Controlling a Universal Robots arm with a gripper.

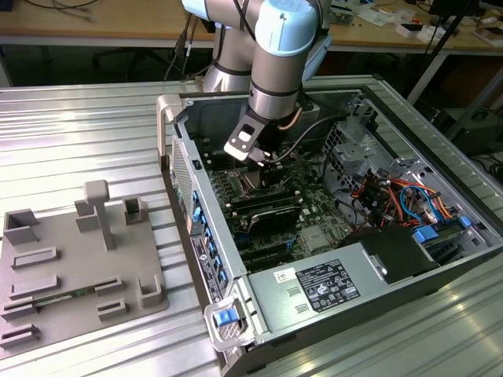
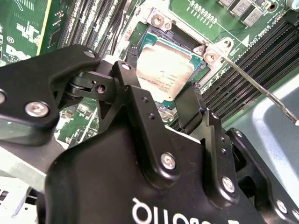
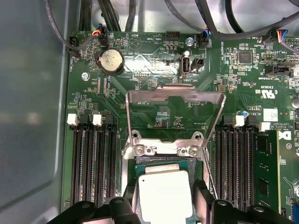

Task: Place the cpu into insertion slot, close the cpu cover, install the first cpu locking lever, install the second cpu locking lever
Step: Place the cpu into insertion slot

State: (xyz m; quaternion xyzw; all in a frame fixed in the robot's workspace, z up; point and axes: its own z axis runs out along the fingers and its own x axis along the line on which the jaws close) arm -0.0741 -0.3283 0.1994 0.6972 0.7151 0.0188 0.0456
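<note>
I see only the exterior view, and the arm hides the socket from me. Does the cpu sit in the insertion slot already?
Observer: Not yet. In the second wrist view the cpu is at the insertion slot but not yet seated, with the tool right at it.
Operator: Is the cpu cover closed?
Observer: No. In the first wrist view the cpu cover stands open, raised on its hinge.
Operator: And a locking lever?
Observer: In the second wrist view one thin locking lever sticks out sideways from the slot's corner, seemingly unlatched.
</note>
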